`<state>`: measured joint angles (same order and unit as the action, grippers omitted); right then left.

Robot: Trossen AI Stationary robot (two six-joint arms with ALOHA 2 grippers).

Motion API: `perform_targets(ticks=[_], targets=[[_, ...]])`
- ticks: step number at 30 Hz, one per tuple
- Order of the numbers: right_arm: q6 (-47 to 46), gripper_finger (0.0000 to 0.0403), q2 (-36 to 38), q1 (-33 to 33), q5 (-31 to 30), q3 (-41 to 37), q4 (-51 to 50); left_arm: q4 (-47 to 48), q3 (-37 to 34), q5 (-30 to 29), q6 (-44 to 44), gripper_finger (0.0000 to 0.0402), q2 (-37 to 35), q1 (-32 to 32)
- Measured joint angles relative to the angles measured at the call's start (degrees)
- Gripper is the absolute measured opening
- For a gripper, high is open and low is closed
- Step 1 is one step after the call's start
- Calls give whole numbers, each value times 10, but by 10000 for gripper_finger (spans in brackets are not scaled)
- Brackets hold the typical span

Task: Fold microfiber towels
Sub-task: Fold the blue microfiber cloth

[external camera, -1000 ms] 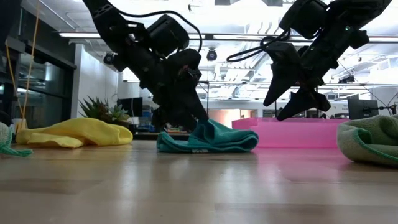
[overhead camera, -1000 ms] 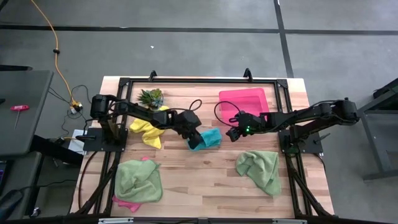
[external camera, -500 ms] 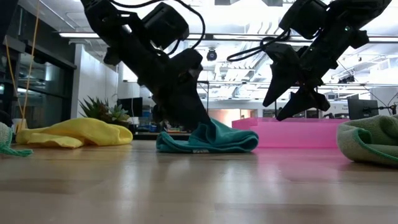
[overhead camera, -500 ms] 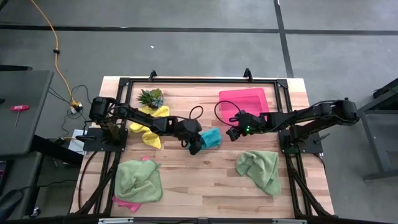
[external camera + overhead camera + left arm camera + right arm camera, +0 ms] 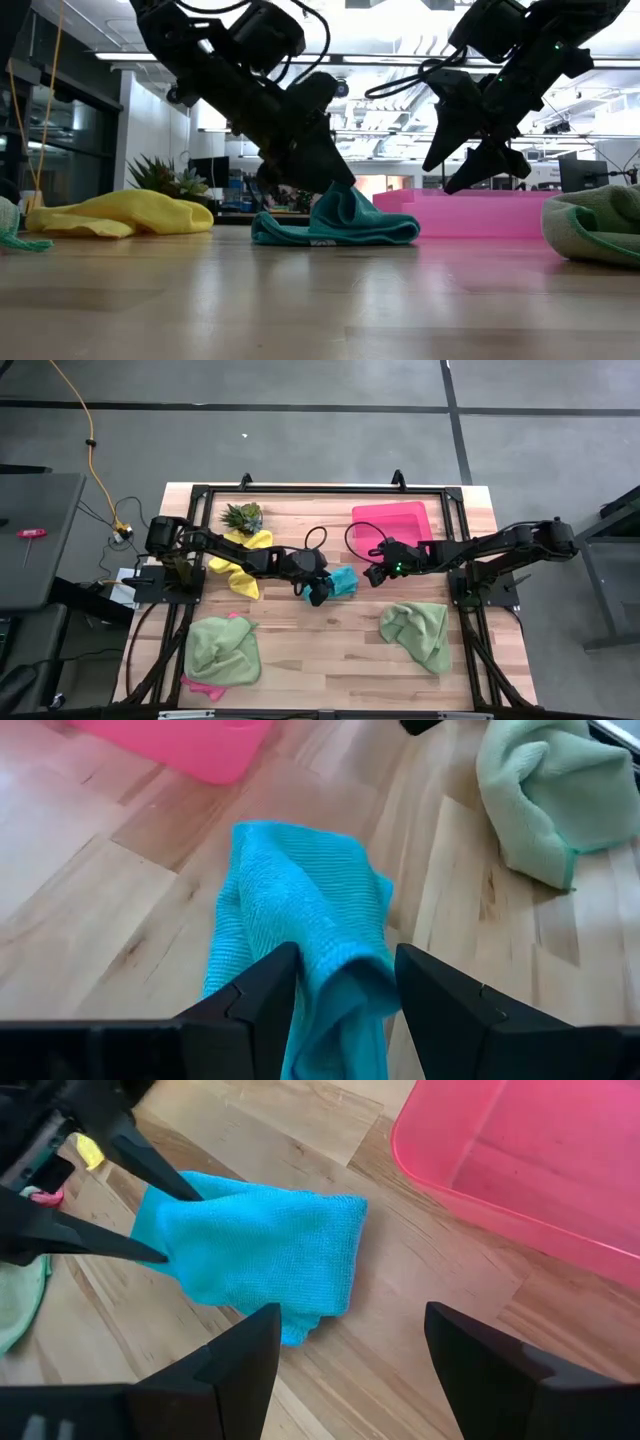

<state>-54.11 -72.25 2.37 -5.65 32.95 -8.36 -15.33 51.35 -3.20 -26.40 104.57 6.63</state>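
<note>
Just beside the pink tray [image 5: 392, 521], toward the counter's [image 5: 330, 650] middle, we see the teal towel [image 5: 341, 581] bunched up, the left gripper [image 5: 318, 592] holding its jaws part open around its near edge. The right gripper [image 5: 373, 576] hovers on the towel's other side, below the tray, jaws spread and empty.

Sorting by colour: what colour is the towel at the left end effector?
Teal towel; clearest in the left wrist view.

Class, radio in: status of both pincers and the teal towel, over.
Left pincer part open around a fold of teal towel, not gripping yet. Right pincer open, hovering above it, holding nothing. Pink tray close behind; nothing blocking.
</note>
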Motion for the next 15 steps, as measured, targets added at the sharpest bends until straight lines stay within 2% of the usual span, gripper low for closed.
perform_targets(ticks=[6,15], targets=[[2,240,0,0,0,0,0,-35,0,13,-23,171,37,-9],[2,240,0,0,0,0,-1,-35,0,19,1,191,37,-14]])
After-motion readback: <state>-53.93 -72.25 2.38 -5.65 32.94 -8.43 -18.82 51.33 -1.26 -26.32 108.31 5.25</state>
